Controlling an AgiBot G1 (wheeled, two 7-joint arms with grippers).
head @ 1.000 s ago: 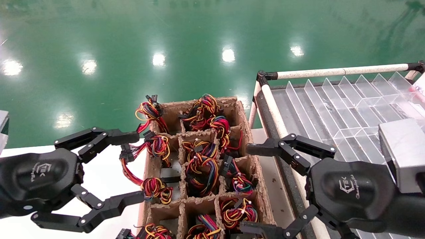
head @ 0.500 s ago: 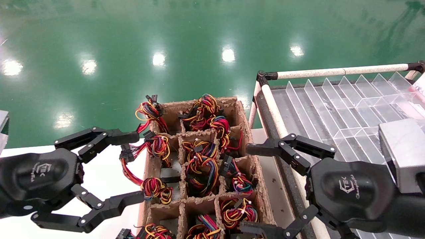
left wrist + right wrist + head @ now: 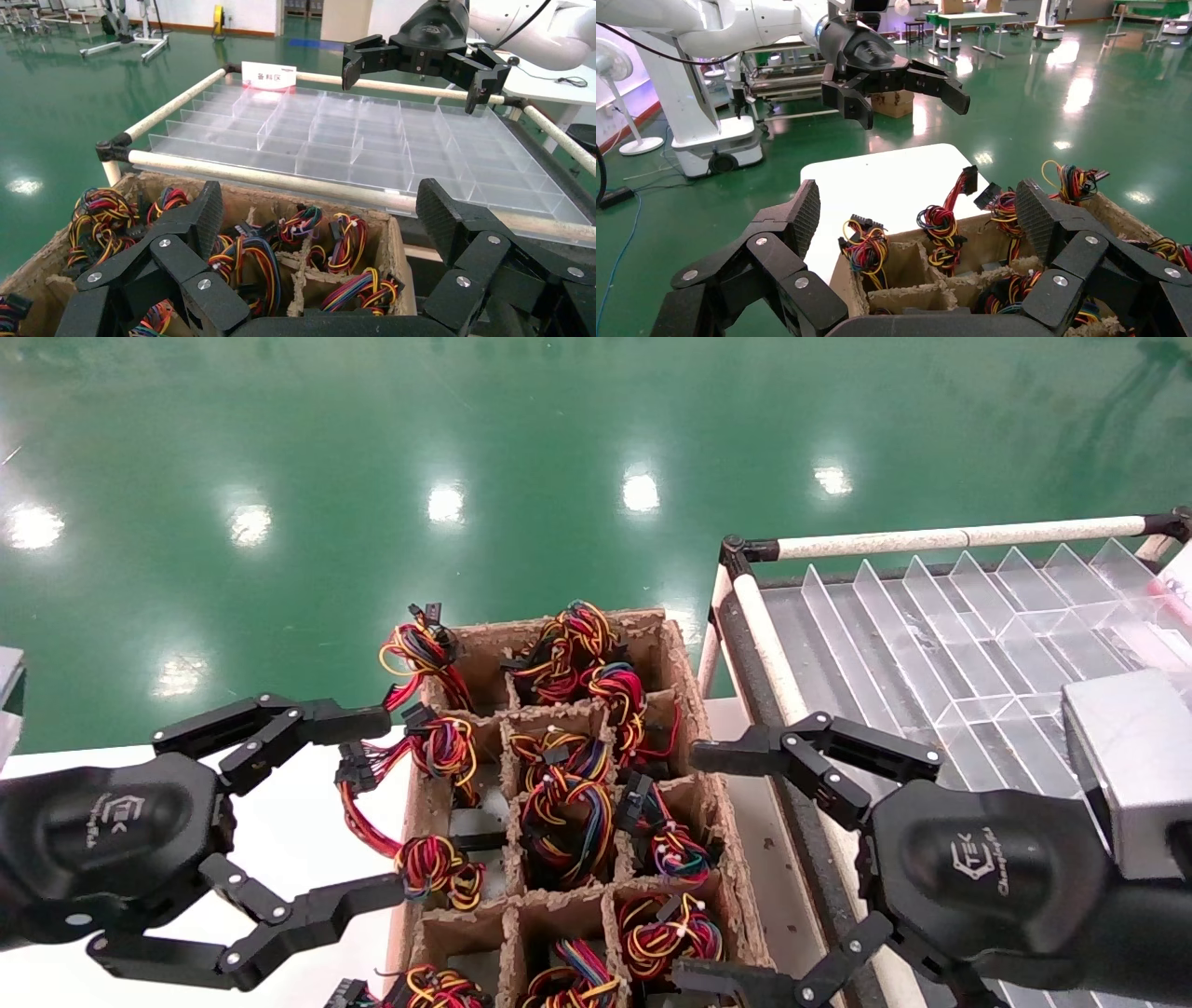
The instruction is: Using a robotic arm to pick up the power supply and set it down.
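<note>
A brown pulp crate (image 3: 424, 812) holds several power supplies, each topped by a coiled wire bundle, with their grey bodies mostly hidden in the cells. The power supply with the red, yellow and orange bundle (image 3: 663, 933) sits in the near right cell. The robotic arm's right gripper (image 3: 698, 866) hovers open at the crate's right edge, its fingers spanning that cell and touching nothing. It shows in the right wrist view as the gripper (image 3: 919, 210) in the foreground. My left gripper (image 3: 382, 803) hangs open at the crate's left side, empty; the left wrist view shows this gripper (image 3: 320, 214) too.
A clear plastic divider tray (image 3: 968, 635) lies on a pipe-framed rack (image 3: 931, 537) to the right of the crate. A white table (image 3: 279, 840) carries the crate. Loose connectors (image 3: 358, 770) stick out over the crate's left wall. Green floor lies beyond.
</note>
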